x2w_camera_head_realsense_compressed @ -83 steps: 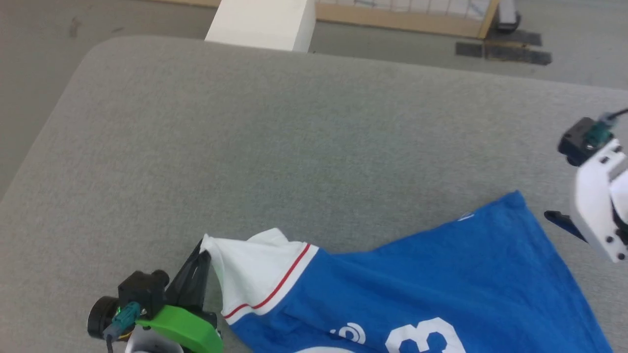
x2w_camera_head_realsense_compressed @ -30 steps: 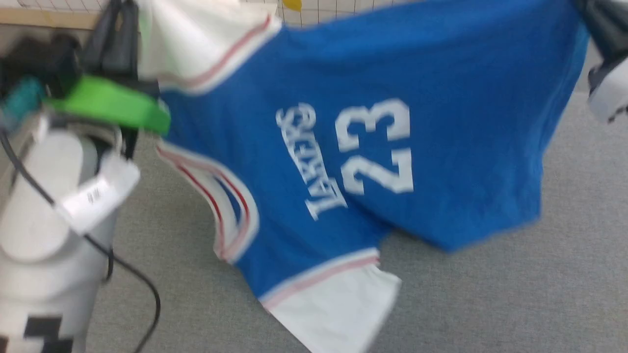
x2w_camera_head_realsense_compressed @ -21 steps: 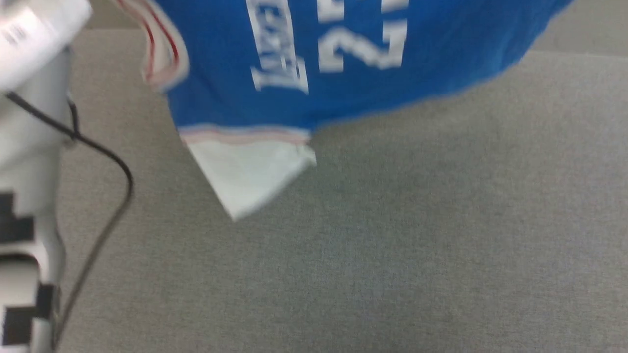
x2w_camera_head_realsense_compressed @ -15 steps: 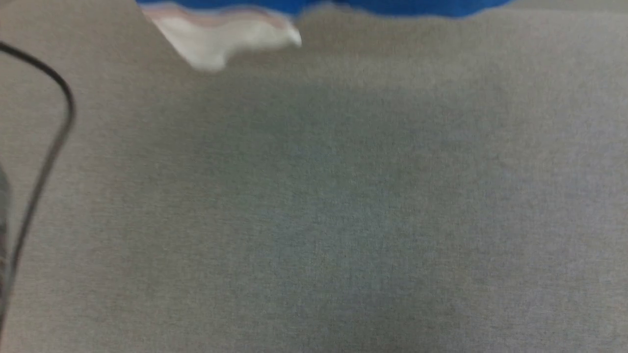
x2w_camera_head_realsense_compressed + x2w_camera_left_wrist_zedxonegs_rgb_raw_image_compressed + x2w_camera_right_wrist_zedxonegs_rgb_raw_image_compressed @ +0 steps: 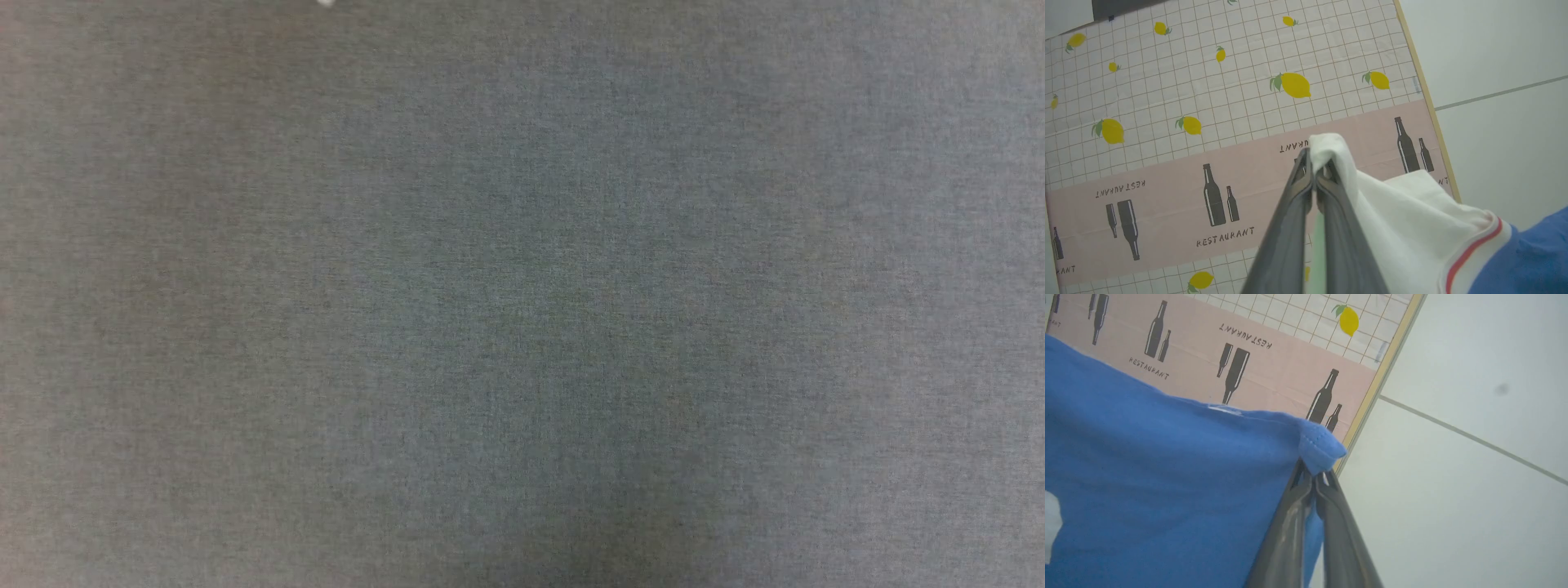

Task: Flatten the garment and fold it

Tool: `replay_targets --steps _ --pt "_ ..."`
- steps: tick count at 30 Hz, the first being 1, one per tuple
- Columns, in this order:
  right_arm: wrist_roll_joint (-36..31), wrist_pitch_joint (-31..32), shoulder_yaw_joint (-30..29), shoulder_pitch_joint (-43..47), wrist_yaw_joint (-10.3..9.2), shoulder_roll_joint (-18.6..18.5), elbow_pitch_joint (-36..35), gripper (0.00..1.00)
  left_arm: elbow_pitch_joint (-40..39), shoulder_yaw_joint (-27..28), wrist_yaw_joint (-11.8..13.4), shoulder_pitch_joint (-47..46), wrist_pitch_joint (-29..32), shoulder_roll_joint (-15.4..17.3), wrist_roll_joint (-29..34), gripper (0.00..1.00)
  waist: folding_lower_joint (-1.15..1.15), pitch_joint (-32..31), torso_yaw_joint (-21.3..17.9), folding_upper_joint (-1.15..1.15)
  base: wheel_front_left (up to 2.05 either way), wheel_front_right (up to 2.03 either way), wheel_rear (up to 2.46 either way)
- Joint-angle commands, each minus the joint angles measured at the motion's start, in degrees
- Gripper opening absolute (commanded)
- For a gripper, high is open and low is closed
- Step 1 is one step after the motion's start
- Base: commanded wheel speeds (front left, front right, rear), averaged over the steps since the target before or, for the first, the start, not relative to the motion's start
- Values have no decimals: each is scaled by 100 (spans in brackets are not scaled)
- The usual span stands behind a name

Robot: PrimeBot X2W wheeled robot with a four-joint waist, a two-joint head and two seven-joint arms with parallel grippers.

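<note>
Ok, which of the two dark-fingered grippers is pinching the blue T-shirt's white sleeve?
The left gripper, shut on the white, red-striped sleeve of the royal-blue T-shirt. The right gripper pinches a plain blue hemmed corner instead.

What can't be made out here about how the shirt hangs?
Left wrist view: the garment runs off the right and bottom edges past the left gripper, hiding its drape.
Right wrist view: the garment runs off the left edge beside the right gripper; a white print patch there is unreadable.
Head view: a white speck at the top edge, over the table, is too small to identify.
</note>
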Motion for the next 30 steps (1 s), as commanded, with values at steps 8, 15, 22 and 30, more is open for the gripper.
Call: replay_targets --steps 8,15,22,30 --pt "493 -540 598 1006 -9 222 707 0 -137 15 -105 1372 -73 -55 -81 0 -1 -21 -29 0 0 0 0" --pt "832 -854 1253 2043 -9 239 982 0 -1131 352 -130 3490 -74 -15 -115 0 -1 -580 0 0 0 0 0" --pt "1381 -982 1818 3326 -9 -116 754 0 -2082 607 -120 5794 -75 -112 -107 0 -1 -1459 140 0 0 0 0" --pt "1964 -881 2475 5130 -9 -590 93 0 -2569 636 -27 8278 -75 -221 -183 0 -1 -2381 165 0 0 0 0"
